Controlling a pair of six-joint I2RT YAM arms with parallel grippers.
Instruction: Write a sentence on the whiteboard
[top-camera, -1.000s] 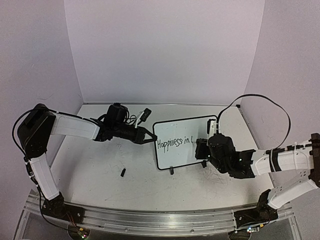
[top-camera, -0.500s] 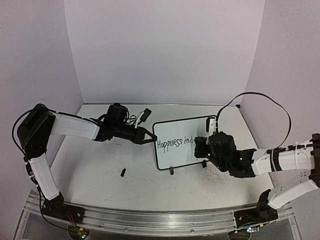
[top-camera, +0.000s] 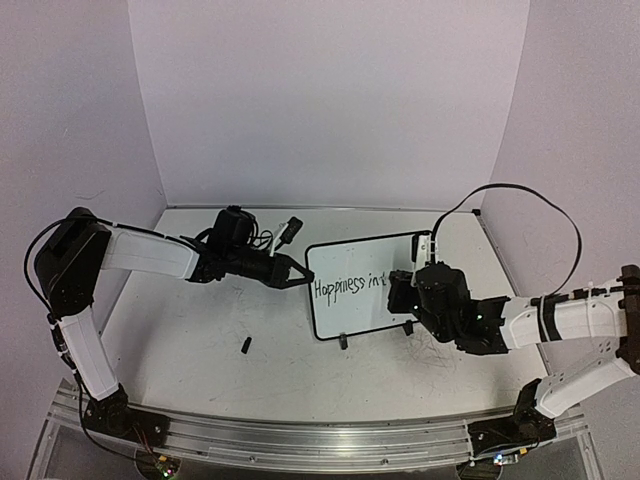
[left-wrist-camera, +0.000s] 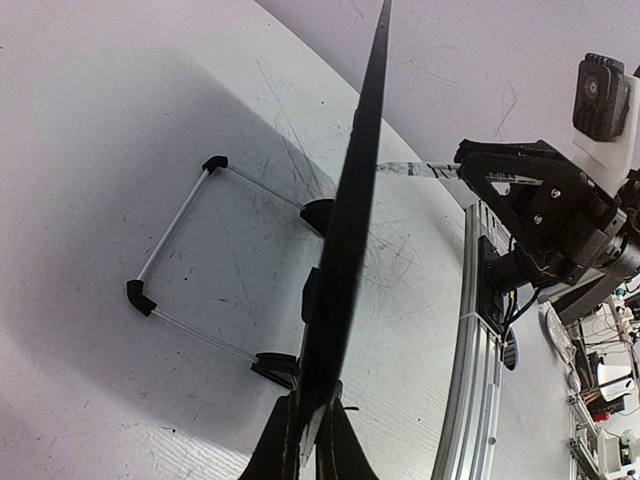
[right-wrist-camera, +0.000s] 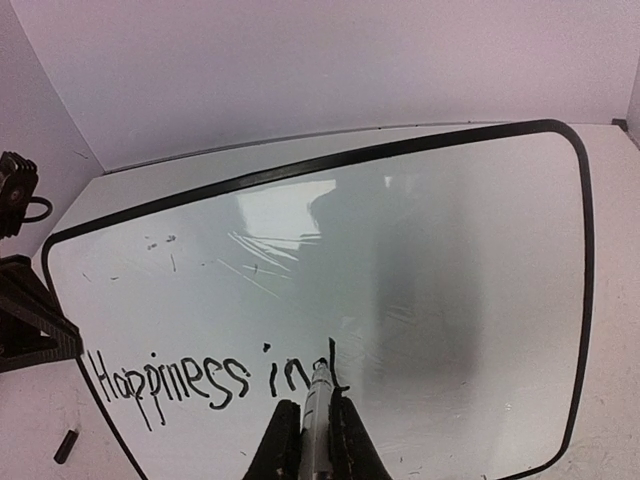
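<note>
left fingers (left-wrist-camera: 325, 440) closed on the whiteboard (left-wrist-camera: 352, 220) edge; right fingers (right-wrist-camera: 335, 425) closed round a marker (right-wrist-camera: 319, 400) touching the sentence (right-wrist-camera: 200, 380).

Whiteboard (right-wrist-camera: 450, 300) face glossy, smooth, throws soft reflections; its thin frame (right-wrist-camera: 587, 260) looks black matt plastic. Desk (top-camera: 200, 340) matt white, rough with grey scratches, and the rail (top-camera: 300, 440) at its near edge is brushed bare metal. Arm shells (top-camera: 150, 255) smooth white plastic, marker (right-wrist-camera: 318, 405) barrel pale and slightly shiny.
</note>
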